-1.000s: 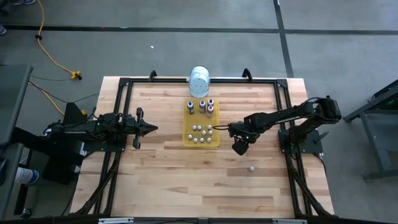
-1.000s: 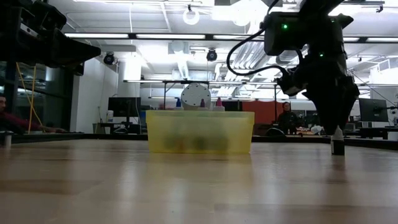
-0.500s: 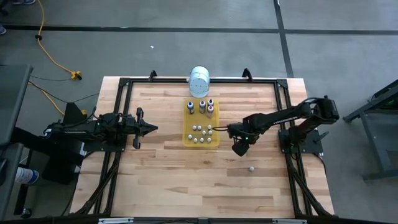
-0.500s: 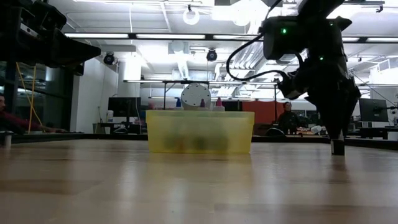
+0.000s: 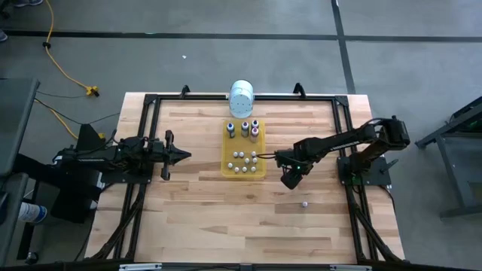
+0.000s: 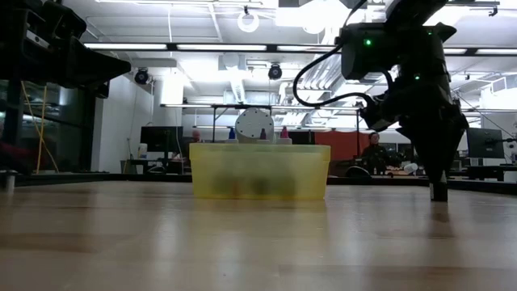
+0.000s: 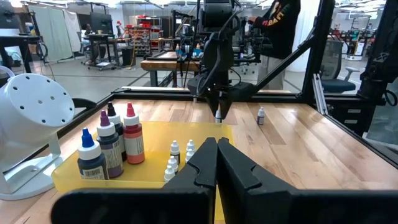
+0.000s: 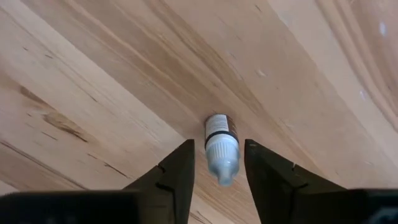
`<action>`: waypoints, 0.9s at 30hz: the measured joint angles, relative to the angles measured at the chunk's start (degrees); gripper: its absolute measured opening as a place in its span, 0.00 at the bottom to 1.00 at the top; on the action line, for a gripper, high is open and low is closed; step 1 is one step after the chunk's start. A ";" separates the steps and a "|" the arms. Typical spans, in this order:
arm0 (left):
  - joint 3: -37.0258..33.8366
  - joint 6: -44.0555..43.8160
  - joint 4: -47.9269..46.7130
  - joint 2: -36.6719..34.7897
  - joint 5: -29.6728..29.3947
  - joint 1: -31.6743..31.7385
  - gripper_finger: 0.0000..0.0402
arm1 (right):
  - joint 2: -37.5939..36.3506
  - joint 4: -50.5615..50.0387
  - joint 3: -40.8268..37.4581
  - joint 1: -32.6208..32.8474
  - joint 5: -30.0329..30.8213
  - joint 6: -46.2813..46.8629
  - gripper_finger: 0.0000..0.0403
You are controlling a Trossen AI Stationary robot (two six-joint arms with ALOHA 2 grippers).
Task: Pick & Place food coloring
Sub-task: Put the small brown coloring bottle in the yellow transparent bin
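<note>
A tiny food coloring bottle (image 8: 221, 140) with a whitish cap and dark band stands upright on the wooden table, right of the yellow tray (image 5: 225, 170). My right gripper (image 8: 219, 155) points down over it, open, one finger on each side with narrow gaps. In the low view the fingers (image 6: 440, 174) cover its cap and only its base (image 6: 439, 192) shows. Another tiny bottle (image 5: 304, 203) stands alone nearer the front. Tall bottles (image 5: 244, 129) and several tiny ones (image 5: 245, 159) stand in the tray. My left gripper (image 7: 216, 149) is shut and level at the table's left.
A large white cylindrical container (image 5: 242, 97) lies at the table's far edge behind the tray. A black frame (image 5: 151, 102) runs around the table. Bare wood lies in front of the tray and toward the near edge. People show in the room beyond.
My right gripper has stayed over the bottle while its fingers have drawn in on both sides; the bottle's white cap, seen between them a second ago in the low view, is now covered. The bottle has not moved.
</note>
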 joint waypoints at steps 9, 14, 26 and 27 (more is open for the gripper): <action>0.00 0.01 0.02 -0.02 0.00 0.00 0.00 | 0.00 -0.43 0.00 0.00 0.06 -1.45 0.21; 0.00 0.01 0.02 -0.01 0.00 -0.02 0.00 | -0.09 -0.45 0.02 0.00 -0.08 -1.55 0.14; 0.00 0.01 0.02 0.00 0.00 -0.02 0.00 | -3.07 -3.49 2.29 0.00 -0.46 -2.92 0.14; 0.00 0.01 0.01 0.00 0.00 -0.02 0.00 | -3.47 -4.05 2.76 0.00 -0.42 -3.01 0.14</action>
